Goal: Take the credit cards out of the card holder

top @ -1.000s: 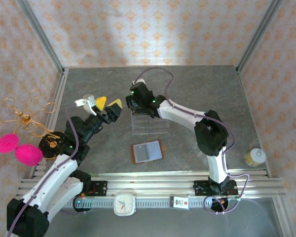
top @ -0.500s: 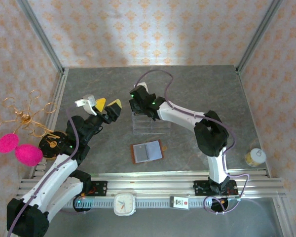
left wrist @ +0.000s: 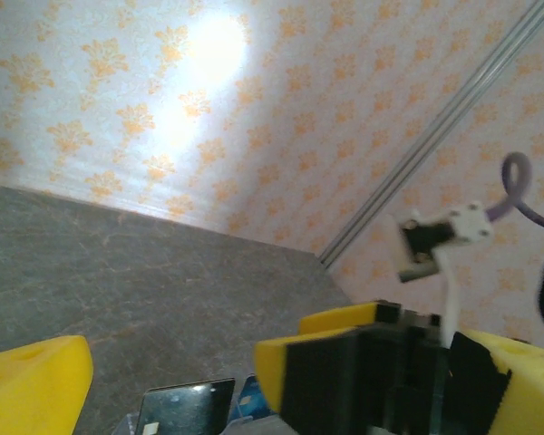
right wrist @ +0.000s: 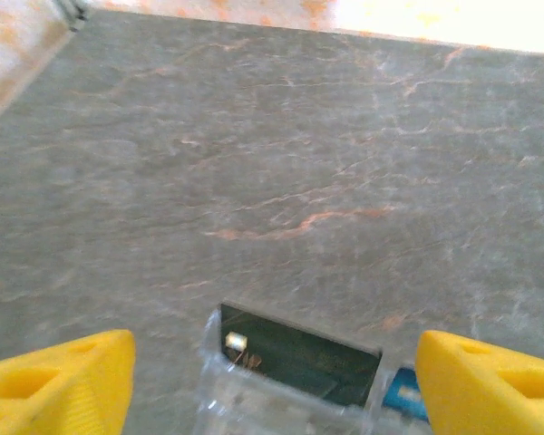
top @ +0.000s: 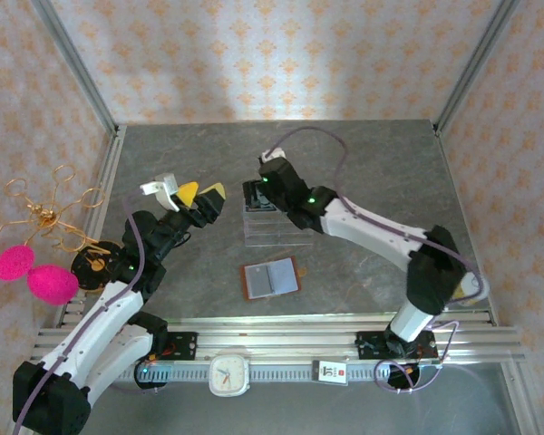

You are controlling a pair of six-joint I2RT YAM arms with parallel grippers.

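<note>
Item: card holder, a small brown leather bifold wallet (top: 247,281), lying spread open and flat on the grey marbled counter (top: 372,163), toward the near edge, between the two arms and touched by neither. A pale grey face is shown inside. Whether it is lining or the thin grey-white credit cards cannot be told at this size, so the cards are judged not yet withdrawn. Just behind the wallet is set a clear acrylic tiered stand (top: 276,231), in which a black card (right wrist: 299,352) and a blue card (right wrist: 401,394) are lodged. State of the right jaws — spread wide, nothing held, poised over the stand's back tier with the black card lying beyond the yellow fingers (right wrist: 59,376). State of the left jaws — fully parted and empty, raised to the left of the stand. Hazards noted: if the right jaws were closed here, they would close on air, short of the black card. The wallet is pinned by nothing, so it may be dragged or folded shut when a card is pulled. Thin, slick cards may be pinched together or dropped.
</note>
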